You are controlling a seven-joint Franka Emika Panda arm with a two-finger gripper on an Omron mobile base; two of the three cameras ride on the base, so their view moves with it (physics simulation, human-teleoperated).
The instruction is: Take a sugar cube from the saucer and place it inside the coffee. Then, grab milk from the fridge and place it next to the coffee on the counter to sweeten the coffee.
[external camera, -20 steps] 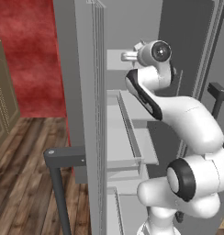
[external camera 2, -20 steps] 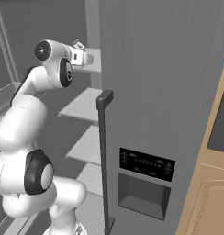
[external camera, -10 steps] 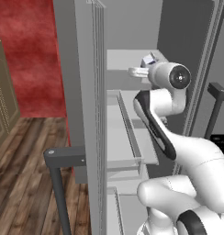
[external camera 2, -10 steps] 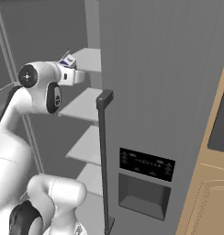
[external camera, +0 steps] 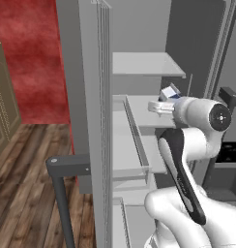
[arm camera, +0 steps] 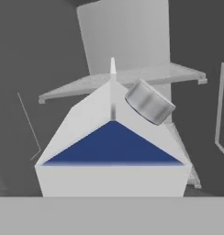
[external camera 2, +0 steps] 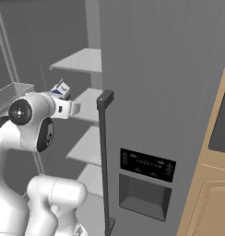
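1. Fridge (external camera 2: pixel 165 92): tall, grey. In the right base view its closed door panel, bearing a long dark vertical bar handle (external camera 2: pixel 104 156) and a dark control panel (external camera 2: pixel 146 164), fills the 3 o'clock half. The open compartment lies at 9 o'clock.
2. Shelves (external camera: pixel 144 65): pale grey-white, stacked inside the open compartment, at 12 to 1 o'clock in the left base view.
3. Open door (external camera: pixel 93 111): seen edge-on at 11 o'clock in the left base view, with a dark bar handle (external camera: pixel 66 167) at 8 o'clock.
4. Milk (arm camera: pixel 113 151): white gable-topped carton with a dark blue band and a grey round cap (arm camera: pixel 149 102). In the hand view it sits dead centre, very close to the camera. In the base views it shows tilted, just past the arm's wrist, in front of a middle shelf.
5. Gripper (external camera 2: pixel 74 109): at the wrist end, reaching into the compartment, directly beside the milk. Fingertips are hidden; the claw is grasping the carton.
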